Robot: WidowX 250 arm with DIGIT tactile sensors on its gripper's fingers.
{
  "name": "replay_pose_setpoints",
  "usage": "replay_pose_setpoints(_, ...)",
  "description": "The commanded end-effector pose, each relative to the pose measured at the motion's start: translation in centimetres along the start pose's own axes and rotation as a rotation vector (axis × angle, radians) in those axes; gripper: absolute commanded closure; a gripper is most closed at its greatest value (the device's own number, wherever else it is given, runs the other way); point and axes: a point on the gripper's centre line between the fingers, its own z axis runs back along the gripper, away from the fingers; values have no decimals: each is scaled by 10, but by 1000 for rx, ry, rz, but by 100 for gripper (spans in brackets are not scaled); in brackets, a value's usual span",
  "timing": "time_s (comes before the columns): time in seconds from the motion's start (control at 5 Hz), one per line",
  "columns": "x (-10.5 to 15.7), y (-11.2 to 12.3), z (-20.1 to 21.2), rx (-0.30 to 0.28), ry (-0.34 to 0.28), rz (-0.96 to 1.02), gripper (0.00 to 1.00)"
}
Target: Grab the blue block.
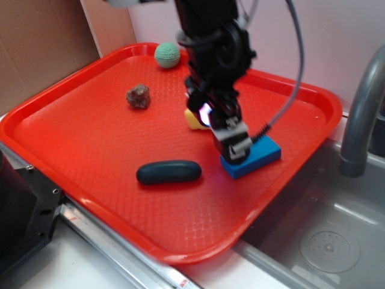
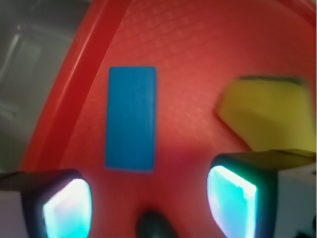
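Your jaws stand apart, the gripper point(image 2: 148, 201) empty above the red tray point(image 1: 90, 114), which sits beside a grey sink point(image 1: 337, 241) and tap point(image 1: 361, 114). The block point(image 2: 131, 119) lies flat near the tray's edge, just ahead of the 2 pads. The arm point(image 1: 210, 54) leans down over it, hiding most of the sponge point(image 2: 267, 111); the wrist view is blurred.

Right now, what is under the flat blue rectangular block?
The flat blue rectangular block lies directly on the red textured plastic tray. Nothing shows beneath it, though its underside is hidden. The open tool hovers above.
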Motion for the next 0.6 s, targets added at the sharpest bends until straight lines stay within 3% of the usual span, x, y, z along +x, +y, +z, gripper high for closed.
replay_pose_setpoints(0.0,13,-11,-20,47,43,-76,0)
replay_pose_setpoints(0.2,14,-14,-31,64,66,-101,0)
replay_pose_setpoints(0.4,14,-15,-34,92,69,-94,29)
